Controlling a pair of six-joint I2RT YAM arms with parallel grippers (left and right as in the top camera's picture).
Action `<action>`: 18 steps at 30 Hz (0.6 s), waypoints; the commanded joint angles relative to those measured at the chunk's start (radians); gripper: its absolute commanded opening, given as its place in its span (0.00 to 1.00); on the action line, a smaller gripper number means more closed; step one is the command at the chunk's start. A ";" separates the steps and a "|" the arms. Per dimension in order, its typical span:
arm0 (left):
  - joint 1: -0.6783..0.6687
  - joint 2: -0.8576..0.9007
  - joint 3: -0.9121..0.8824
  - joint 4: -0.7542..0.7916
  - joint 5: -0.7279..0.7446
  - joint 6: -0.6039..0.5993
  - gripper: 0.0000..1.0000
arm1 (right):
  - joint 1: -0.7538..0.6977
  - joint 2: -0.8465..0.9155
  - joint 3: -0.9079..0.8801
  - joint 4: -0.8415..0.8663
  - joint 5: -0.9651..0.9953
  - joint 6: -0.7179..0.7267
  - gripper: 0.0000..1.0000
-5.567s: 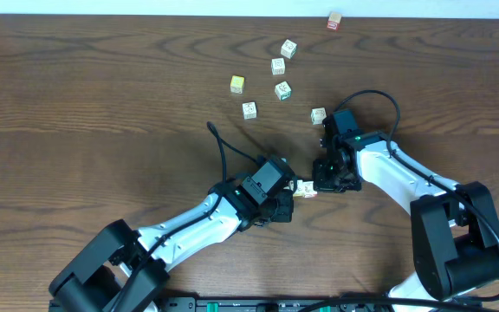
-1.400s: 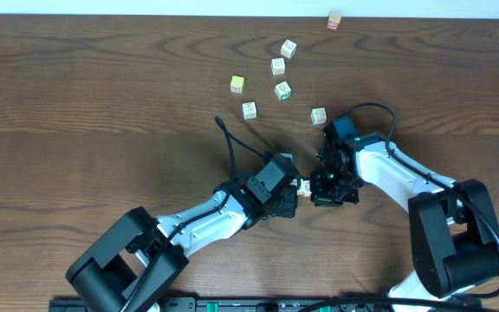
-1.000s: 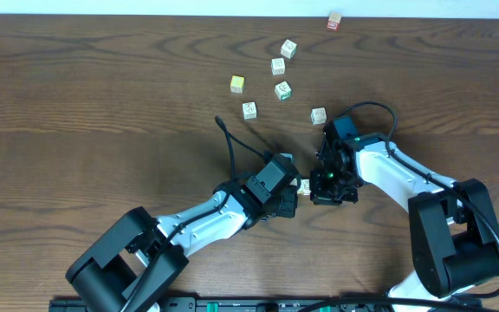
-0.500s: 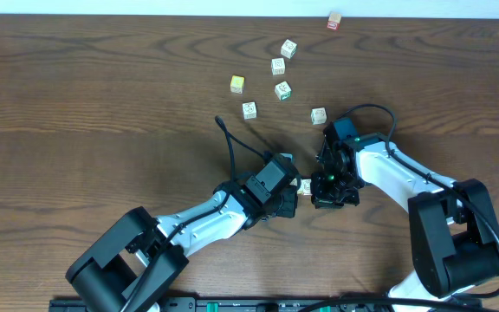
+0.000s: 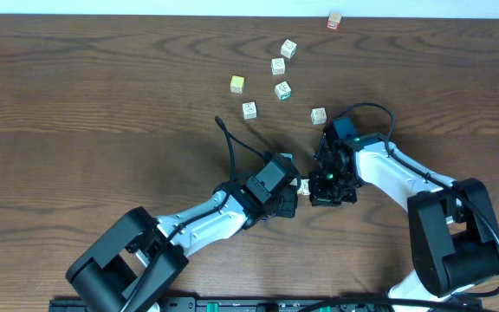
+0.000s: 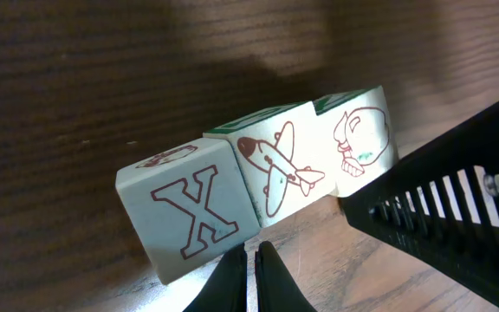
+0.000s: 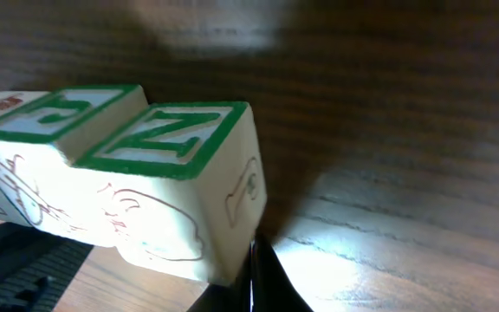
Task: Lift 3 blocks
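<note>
Table (image 5: 76,104) of dark wood lay beneath both sets of jaws. Left gripper (image 6: 248,276) had its jaws together, tips against the X block (image 6: 193,217). Right gripper (image 7: 254,276) likewise had its jaws together, tips against the Z-topped block (image 7: 171,186). Three blocks (image 6: 280,169) sat in one touching row between the two sets of jaws. Whether the row cleared the surface could not be told.
</note>
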 commanded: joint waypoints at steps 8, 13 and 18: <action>0.000 0.008 -0.015 0.000 0.001 0.009 0.07 | 0.004 0.014 -0.009 0.006 -0.007 -0.019 0.01; 0.000 0.008 -0.015 0.001 0.000 0.010 0.08 | 0.013 0.014 -0.009 0.006 -0.056 -0.019 0.01; 0.000 0.008 -0.015 0.000 0.001 0.010 0.07 | 0.024 0.014 -0.009 0.026 -0.053 -0.020 0.01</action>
